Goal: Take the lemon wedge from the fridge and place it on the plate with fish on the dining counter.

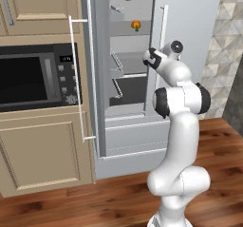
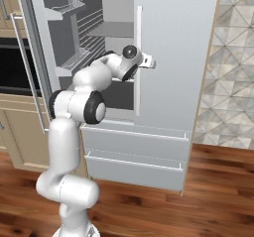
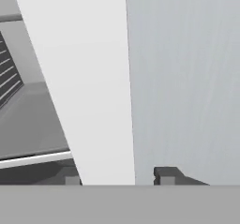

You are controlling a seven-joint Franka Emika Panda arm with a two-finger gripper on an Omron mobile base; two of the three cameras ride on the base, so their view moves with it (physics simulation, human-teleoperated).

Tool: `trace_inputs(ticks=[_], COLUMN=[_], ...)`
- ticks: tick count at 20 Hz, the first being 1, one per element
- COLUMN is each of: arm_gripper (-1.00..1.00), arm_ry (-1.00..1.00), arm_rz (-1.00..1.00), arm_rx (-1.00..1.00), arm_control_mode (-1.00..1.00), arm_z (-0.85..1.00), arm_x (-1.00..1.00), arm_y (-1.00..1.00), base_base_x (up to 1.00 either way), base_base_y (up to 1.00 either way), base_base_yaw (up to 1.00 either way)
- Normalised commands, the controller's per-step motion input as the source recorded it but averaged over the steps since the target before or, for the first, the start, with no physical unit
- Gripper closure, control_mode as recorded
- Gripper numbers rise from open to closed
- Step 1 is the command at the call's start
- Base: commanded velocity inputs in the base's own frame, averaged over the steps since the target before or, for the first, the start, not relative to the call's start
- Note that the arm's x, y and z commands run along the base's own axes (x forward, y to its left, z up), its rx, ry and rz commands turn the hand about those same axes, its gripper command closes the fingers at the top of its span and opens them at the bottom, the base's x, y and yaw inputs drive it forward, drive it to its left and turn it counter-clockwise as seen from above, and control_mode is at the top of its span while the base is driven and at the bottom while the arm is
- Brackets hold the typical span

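The pale grey fridge [image 1: 190,22] has its left door swung open and its right door [image 2: 173,57] closed. A small orange-yellow piece, likely the lemon wedge [image 1: 135,25], lies on an upper shelf inside. My gripper [image 2: 149,62] is at the closed door's long white handle [image 2: 139,32]. In the hand view the handle [image 3: 84,78] runs between the two dark fingertips [image 3: 165,174], with a gap on the right side, so the gripper [image 3: 115,176] is open around it. The dining counter and the plate with fish are out of view.
The open left door [image 1: 97,79] sticks out toward me with its own white handle [image 1: 76,79]. A black built-in microwave [image 1: 28,76] sits in beige cabinets at left. Fridge drawers [image 2: 134,151] are below, and a tiled wall [image 2: 233,57] stands at right.
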Motion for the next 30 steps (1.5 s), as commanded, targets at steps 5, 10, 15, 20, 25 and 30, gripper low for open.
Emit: trace_inputs(ticks=[5, 10, 15, 20, 25, 30], arm_gripper=[1.00, 1.00, 1.00, 1.00, 1.00, -1.00], arm_ry=[0.00, 0.00, -0.05, -0.01, 0.00, -0.06], arm_rz=[0.00, 0.00, -0.06, -0.22, -0.29, -0.31], arm_rx=[0.00, 0.00, 0.00, 0.00, 0.00, 0.09], arm_control_mode=[-1.00, -1.00, -1.00, -1.00, -1.00, -1.00], arm_z=[0.00, 0.00, 0.35, 0.40, 0.44, 0.89], arm_x=[0.00, 0.00, -0.80, -1.00, -1.00, -1.00], arm_y=[0.00, 0.00, -0.26, -0.59, -0.89, -0.72], base_base_x=[0.00, 0.00, 0.00, 0.00, 0.00, 0.00], base_base_y=[0.00, 0.00, 0.00, 0.00, 0.00, 0.00], base_base_yaw=[0.00, 0.00, 0.00, 0.00, 0.00, 0.00])
